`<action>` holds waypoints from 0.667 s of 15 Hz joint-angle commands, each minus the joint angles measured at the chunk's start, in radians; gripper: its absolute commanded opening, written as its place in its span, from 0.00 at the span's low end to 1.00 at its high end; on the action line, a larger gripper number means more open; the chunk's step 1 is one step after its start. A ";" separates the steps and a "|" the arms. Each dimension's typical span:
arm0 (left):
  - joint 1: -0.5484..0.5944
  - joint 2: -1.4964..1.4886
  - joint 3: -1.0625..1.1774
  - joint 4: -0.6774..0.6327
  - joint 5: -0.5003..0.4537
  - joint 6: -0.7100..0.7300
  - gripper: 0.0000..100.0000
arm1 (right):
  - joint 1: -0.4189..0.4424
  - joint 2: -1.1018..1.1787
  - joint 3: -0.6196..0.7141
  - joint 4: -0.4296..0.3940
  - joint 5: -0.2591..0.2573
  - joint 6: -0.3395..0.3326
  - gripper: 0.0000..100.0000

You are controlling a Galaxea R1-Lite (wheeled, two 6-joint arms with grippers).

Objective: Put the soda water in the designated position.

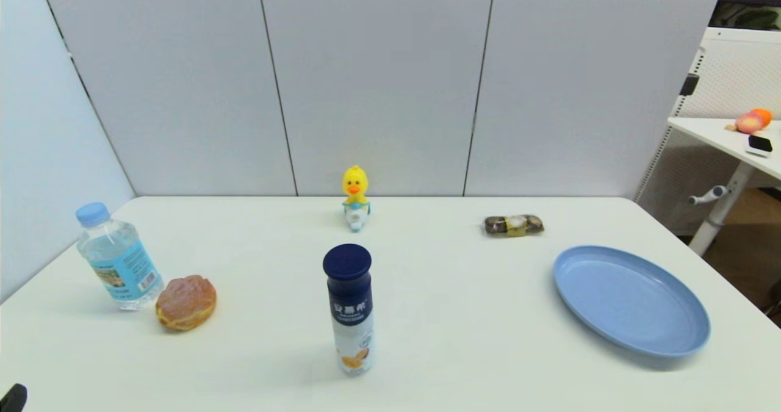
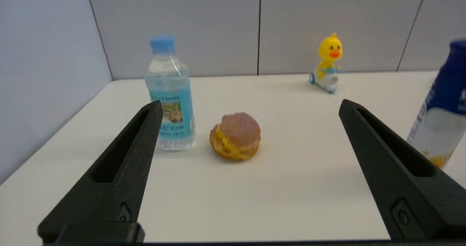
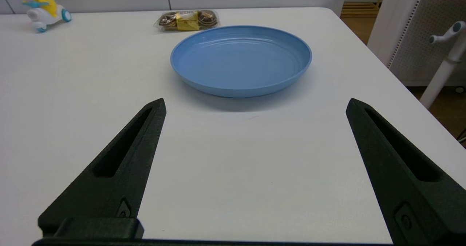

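The soda water (image 1: pixel 118 258), a small clear bottle with a light-blue cap and blue label, stands upright at the table's left side. In the left wrist view the soda water (image 2: pixel 170 96) is ahead, just past one finger. My left gripper (image 2: pixel 251 105) is open and empty, hovering low near the table's front-left edge; only a black tip (image 1: pixel 13 396) of it shows in the head view. My right gripper (image 3: pixel 255 104) is open and empty near the front right, facing the blue plate (image 3: pixel 241 58). The blue plate (image 1: pixel 631 299) lies empty at the right.
A round bun (image 1: pixel 186 302) lies right beside the soda water. A tall navy-capped bottle (image 1: pixel 350 309) stands at front centre. A yellow duck toy (image 1: pixel 355 198) and a wrapped snack pack (image 1: pixel 514 225) sit toward the back. Grey wall panels close off the left and rear.
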 commanded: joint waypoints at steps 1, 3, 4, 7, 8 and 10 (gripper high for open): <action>-0.012 -0.162 0.091 0.127 0.051 0.023 1.00 | 0.000 0.000 0.000 0.000 0.000 0.000 1.00; -0.012 -0.162 0.090 0.174 0.095 0.018 1.00 | 0.001 0.000 0.000 0.000 0.000 0.000 1.00; -0.014 -0.162 0.090 0.205 0.101 0.017 1.00 | 0.000 0.000 0.000 0.000 0.000 0.000 1.00; -0.012 -0.162 0.090 0.243 0.103 0.007 1.00 | 0.000 0.000 0.000 0.000 0.001 0.000 1.00; -0.012 -0.162 0.090 0.243 0.101 0.006 1.00 | 0.001 0.000 0.000 0.000 0.000 0.000 1.00; -0.012 -0.162 0.090 0.243 0.103 -0.005 1.00 | 0.000 0.000 0.000 0.000 0.000 0.000 1.00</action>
